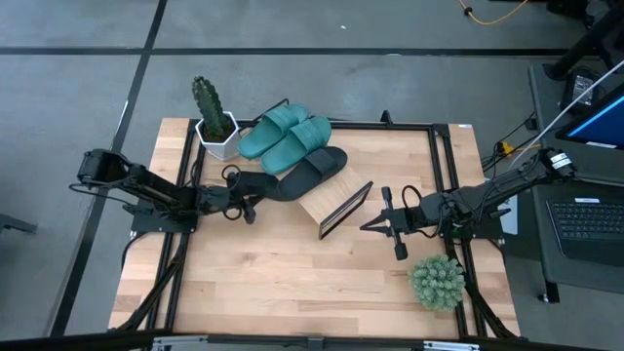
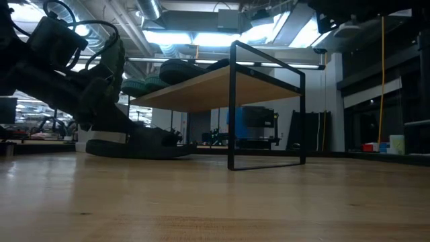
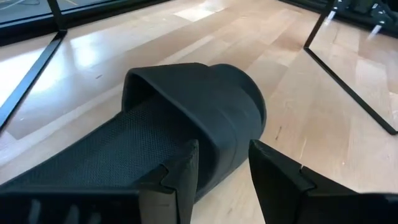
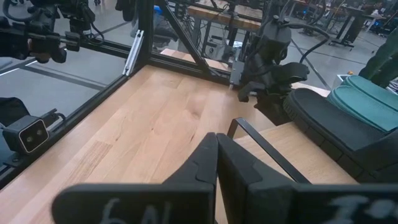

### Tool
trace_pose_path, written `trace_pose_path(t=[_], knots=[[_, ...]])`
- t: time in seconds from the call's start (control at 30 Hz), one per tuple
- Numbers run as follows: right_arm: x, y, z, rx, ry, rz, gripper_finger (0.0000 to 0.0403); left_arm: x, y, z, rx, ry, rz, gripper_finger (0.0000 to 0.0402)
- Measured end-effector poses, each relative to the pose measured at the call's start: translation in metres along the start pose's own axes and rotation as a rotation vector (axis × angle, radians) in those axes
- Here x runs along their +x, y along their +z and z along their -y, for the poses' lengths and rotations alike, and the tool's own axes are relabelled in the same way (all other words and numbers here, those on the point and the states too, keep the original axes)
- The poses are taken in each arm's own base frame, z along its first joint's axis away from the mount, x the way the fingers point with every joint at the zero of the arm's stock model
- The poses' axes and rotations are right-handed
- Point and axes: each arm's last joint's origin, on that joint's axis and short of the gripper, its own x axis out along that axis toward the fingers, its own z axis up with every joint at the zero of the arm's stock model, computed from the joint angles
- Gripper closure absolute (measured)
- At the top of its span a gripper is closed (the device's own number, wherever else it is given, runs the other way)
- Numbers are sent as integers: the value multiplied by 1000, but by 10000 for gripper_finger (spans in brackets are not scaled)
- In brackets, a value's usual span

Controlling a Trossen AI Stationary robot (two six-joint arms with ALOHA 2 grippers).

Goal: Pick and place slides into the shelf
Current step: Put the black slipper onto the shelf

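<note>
Both teal-green slides point(image 1: 285, 136) and one black slide point(image 1: 320, 168) lie on the slanted shelf point(image 1: 336, 207) at the table's middle. In the low view they show on its plank point(image 2: 222, 84). The second black slide point(image 1: 263, 185) rests sole-down on the table left of the shelf, also in the low view point(image 2: 138, 146) and the left wrist view point(image 3: 199, 99). My left gripper point(image 1: 239, 203) is part open around its edge. My right gripper point(image 1: 395, 232) is shut and holds nothing, above the table right of the shelf. My left gripper point(image 3: 224, 152) straddles the black slide's side edge point(image 3: 222, 167) right beside the wide strap. One finger point(image 3: 180, 180) lies on the footbed under the strap's opening and the other point(image 3: 273, 174) stands outside the sole. It comes in low from the table's left. The slide's sole lies on the table.
A cactus in a white pot point(image 1: 213, 122) stands at the far left, close to the teal slides. A round green plant point(image 1: 437, 281) sits near my right gripper. Black frame rails point(image 1: 444, 166) run along the table's sides. Bare wood lies in front of the shelf.
</note>
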Motion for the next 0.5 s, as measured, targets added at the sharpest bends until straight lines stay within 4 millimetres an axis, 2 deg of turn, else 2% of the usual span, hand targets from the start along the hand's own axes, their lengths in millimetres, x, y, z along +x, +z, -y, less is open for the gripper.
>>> trace_pose_path(t=[0.5], knots=[[0, 0, 0, -3, 0, -1, 391, 5, 5, -4, -28, -24, -15, 268]])
